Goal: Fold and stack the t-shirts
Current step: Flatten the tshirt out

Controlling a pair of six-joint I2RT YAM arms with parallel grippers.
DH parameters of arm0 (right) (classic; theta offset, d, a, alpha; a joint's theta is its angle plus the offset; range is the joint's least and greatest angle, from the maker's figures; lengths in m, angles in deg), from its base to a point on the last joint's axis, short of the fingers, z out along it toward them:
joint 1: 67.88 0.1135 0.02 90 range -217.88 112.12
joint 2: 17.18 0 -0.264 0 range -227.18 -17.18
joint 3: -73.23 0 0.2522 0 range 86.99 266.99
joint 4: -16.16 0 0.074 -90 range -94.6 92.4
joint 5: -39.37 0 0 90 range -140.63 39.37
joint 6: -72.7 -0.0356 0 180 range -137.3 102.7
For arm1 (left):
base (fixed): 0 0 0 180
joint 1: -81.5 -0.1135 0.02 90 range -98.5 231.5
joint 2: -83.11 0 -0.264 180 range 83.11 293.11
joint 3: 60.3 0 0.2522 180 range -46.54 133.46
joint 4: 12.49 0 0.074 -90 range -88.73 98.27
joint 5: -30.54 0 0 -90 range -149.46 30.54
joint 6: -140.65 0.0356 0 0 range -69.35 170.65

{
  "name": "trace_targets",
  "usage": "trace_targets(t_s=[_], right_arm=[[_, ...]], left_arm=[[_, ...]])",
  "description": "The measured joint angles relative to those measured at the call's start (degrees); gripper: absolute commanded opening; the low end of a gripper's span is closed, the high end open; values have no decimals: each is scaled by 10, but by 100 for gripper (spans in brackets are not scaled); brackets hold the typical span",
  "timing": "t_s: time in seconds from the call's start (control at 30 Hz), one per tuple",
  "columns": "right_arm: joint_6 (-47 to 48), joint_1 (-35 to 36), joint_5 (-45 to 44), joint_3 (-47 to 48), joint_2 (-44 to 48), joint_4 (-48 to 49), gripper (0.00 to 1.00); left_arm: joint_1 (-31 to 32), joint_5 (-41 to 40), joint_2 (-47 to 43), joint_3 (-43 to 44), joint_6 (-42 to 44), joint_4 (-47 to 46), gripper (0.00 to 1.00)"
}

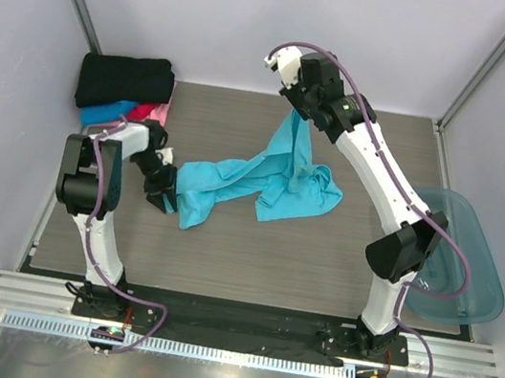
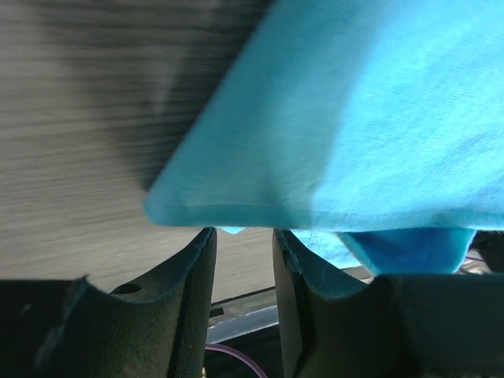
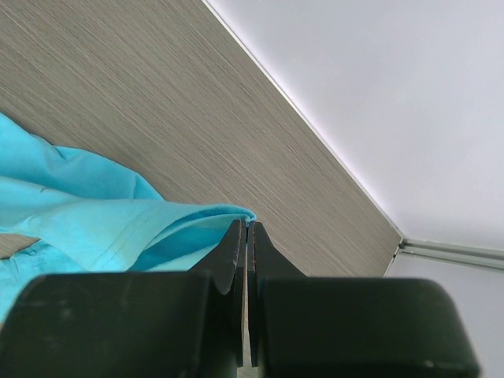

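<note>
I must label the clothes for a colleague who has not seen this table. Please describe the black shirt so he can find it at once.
Look at the far left corner of the wooden table, beside the left wall. A small pile of folded shirts sits there, and the black shirt is the top one. Under it show a blue shirt and a pink-red shirt; only the black one is dark.

Wood-grain table (image 1: 318, 258) carries turquoise shirt (image 1: 283, 180), folded stack (image 1: 126, 88); teal tub (image 1: 459, 258) seemingly overhangs.
</note>
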Motion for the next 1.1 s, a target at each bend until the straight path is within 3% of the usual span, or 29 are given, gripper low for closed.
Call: trace_targets(t_s=[0.27,0.87,1.1], right_arm=[[0,-9,11,-11,3,0,1],[-6,-18,26,-44,22,-1,1],[-7,-18,26,-44,22,-1,1]], left_arm=[[52,-75,11,24,-16,26,36],[52,-140,28,51,-19,49,34],[52,-145,38,61,-11,60,24]])
